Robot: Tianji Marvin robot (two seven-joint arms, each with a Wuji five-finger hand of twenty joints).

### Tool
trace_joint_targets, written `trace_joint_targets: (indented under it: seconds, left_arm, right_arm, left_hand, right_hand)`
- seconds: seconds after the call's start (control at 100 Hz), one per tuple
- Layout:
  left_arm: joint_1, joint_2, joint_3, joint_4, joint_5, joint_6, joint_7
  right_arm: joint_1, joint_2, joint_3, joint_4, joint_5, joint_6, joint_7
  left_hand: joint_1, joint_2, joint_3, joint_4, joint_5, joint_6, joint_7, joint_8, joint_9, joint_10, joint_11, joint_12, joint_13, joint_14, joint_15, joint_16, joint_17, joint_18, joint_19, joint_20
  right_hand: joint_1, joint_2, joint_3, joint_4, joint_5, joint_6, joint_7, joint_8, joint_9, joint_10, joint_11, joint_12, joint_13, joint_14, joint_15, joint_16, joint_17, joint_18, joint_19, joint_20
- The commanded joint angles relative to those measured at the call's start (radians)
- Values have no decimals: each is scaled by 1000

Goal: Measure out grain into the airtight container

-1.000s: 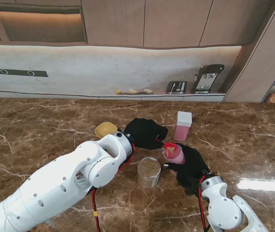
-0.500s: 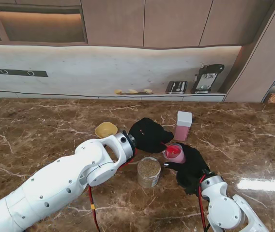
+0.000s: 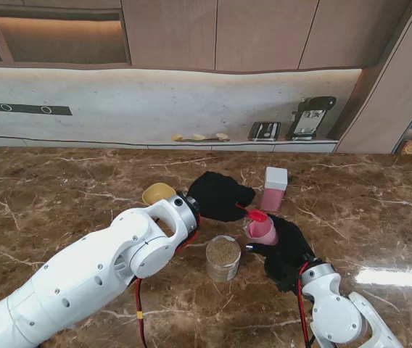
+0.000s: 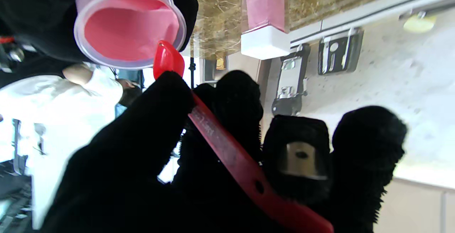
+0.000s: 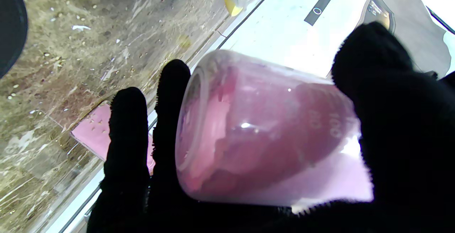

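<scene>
Between the two hands: a red spoon (image 3: 257,215) tips at the mouth of a pink cup (image 3: 262,230), the spoon's bowl touching the cup's rim.
Left hand (image 3: 218,196): black-gloved, thumb and fingers (image 4: 240,94) pinched on the spoon's flat handle near the bowl end, bowl pointing away from the palm.
Right hand (image 3: 287,250): wrapped round the cup's side wall, fingers (image 5: 128,133) on one side and thumb on the other; cup tilted with its mouth toward the left hand.
Cup contents: the left wrist view shows only pink inside (image 4: 129,28); whether any grain lies in it, I cannot tell.
Grain jar (image 3: 223,258): clear, open, filled with brown grain, on the table (image 3: 61,188) just nearer to me than the left hand and beside the right.
Airtight container (image 3: 273,189): pink body, white lid on, upright, just beyond the right hand's fingertips and apart from both hands.
Yellow dish (image 3: 157,193): beside the left wrist, untouched.
Spoon handling: likely light, stiff plastic with a thin, smooth handle; a pinch nearer the bowl should resist twisting better than one at the tail.
Cup handling: likely light, thin-walled and slick; hold the side wall mid-height, gently, since a hard squeeze may flex it.
Grain: loose and quick to spill, so tilts should be slow.
Container: lid looks to need removing before pouring; grip its flat sides.
</scene>
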Motion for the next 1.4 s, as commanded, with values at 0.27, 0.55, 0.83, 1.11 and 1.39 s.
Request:
trace_joint_targets:
  seconds: [0.27,0.55,0.83,1.11,1.39]
  left_arm:
    - [109,0,-121,-109,-148,150,-104]
    - [129,59,-183,-233,-177,304,-409]
    - [84,94,-130,-251,-90,390,-588]
    - [-21,96,-4,-178,-76,456,-604]
    - [-122,91,117,-99,-130,513,-573]
  right_arm:
    - [-15,-4,8,1,2,9,6]
    - [-20,-5,18,-1,1,10,-1]
    - [-20,-5,20,-1,2,7,2]
    - [-22,-5,19,-2,6,10,2]
    - [-28,-7,25,4,11,9,-1]
  left_hand:
    - [29,20,89,-4,4,-112,67,21,59,1,29,17,31,-27,102,0,22,14,63,0]
    - [43,23,79,0,12,-88,63,13,62,11,26,15,31,-18,99,0,15,17,62,4]
    - [53,24,66,7,15,-80,58,8,63,13,23,13,31,-21,98,0,16,8,66,5]
    - [57,19,58,14,20,-69,54,6,71,14,15,9,32,-26,96,-1,23,-3,68,2]
    - [52,11,69,16,27,-66,50,3,79,14,10,5,32,-28,99,-2,33,-7,71,-3]
  right_hand:
    - [139,164,177,-40,97,-126,109,-3,56,-61,40,14,29,-47,34,-4,-2,-13,27,-1]
    - [138,163,177,-40,96,-125,110,-3,54,-62,40,14,28,-48,33,-5,-3,-13,26,-1]
    - [136,162,178,-40,98,-127,110,-2,55,-62,40,14,28,-47,33,-5,-3,-13,26,-1]
    - [132,165,177,-41,96,-126,109,-3,53,-62,39,13,27,-47,32,-5,-7,-13,21,-3]
    - [130,161,179,-41,95,-126,109,-3,50,-60,38,11,23,-46,30,-6,-8,-13,18,-3]
